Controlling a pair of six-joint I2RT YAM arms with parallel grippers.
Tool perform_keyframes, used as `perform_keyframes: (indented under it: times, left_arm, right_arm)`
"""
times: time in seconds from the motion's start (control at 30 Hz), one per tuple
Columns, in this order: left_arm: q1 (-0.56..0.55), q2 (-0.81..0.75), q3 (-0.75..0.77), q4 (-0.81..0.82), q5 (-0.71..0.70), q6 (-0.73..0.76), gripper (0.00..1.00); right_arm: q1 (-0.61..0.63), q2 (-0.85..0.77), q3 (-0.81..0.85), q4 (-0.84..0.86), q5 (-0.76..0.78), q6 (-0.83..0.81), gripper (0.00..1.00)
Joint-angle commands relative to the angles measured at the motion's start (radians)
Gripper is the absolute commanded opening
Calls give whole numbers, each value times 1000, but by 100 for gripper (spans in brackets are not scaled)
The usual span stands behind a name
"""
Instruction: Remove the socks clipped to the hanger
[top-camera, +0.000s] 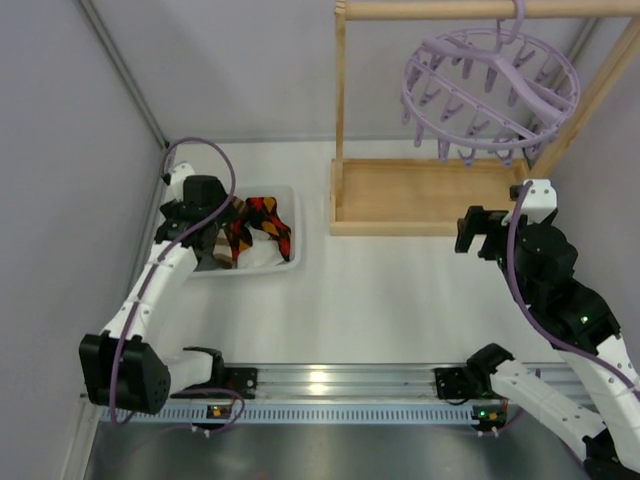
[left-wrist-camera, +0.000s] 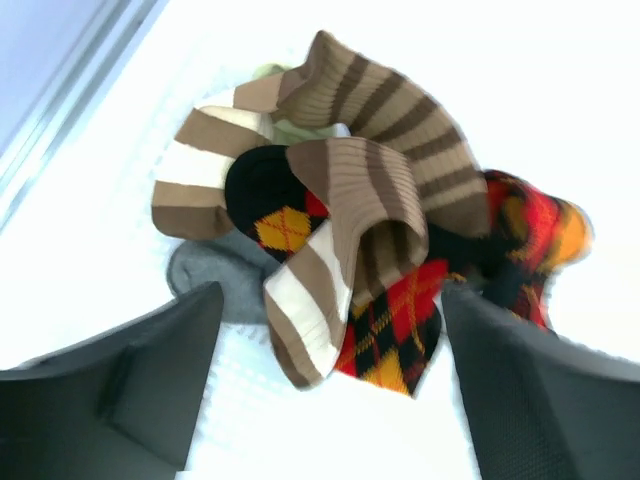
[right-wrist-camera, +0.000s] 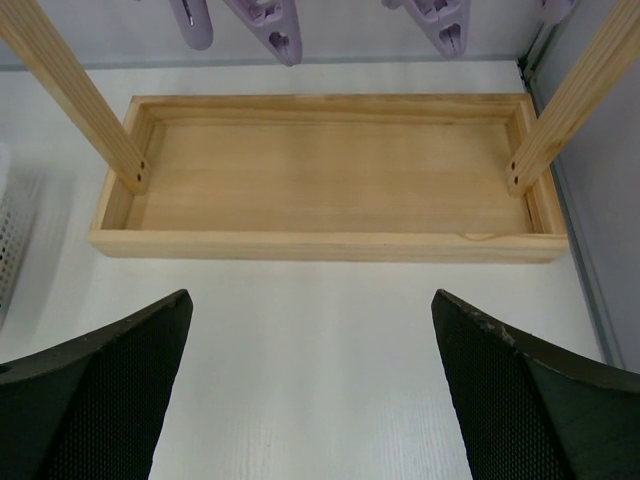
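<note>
I see the hanger (top-camera: 490, 95) bare, socks (left-wrist-camera: 360, 220) piled in the basket (top-camera: 285, 268) at left; L gripper (left-wrist-camera: 330, 335) & R gripper (right-wrist-camera: 310, 330) both spread, empty. Job isn't done.

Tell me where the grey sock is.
In the left wrist view, the grey sock lies left, partly under the striped socks, in the white basket at the left of the table.

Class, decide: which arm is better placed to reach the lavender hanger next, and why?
The right. The open right gripper faces the wooden rack, with pegs of the hanger showing above in its wrist view. The left gripper hangs open over the socks in the basket.
</note>
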Motion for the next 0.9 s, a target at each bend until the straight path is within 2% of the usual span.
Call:
perform_keyframes:
  times: [0.0,0.1,0.13,0.2,0.33,0.5,0.7,0.8,0.87]
  left_arm:
    - [2,-113,37,-56,66,52,97]
    - [1,-204,46,-81,257,103,99]
    - [1,-239,44,-90,386,120,99]
    - [1,-283,38,-102,446,127,99]
    - [1,-391,57,-177,457,198,99]
    - [1,-528,92,-296,448,301,99]
    - [1,-685,50,-299,485,304,99]
    - [-1,-748,47,-306,552,334,99]
    - [-7,-785,53,-320,524,338,99]
  right_arm:
    - [-4,-20,-22,17,-23,35,99]
    - [-4,-51,-63,35,-11,62,99]
    - [-4,-62,-74,44,-9,70,99]
    - [-4,-94,-94,54,-3,81,100]
    - [-4,-143,-140,60,-5,67,99]
    - [-4,-195,-131,-11,-3,76,99]
    - [-4,-238,-109,-104,-16,41,99]
    - [-4,-241,-86,-164,15,21,99]
    - [-4,-244,-74,-190,26,10,100]
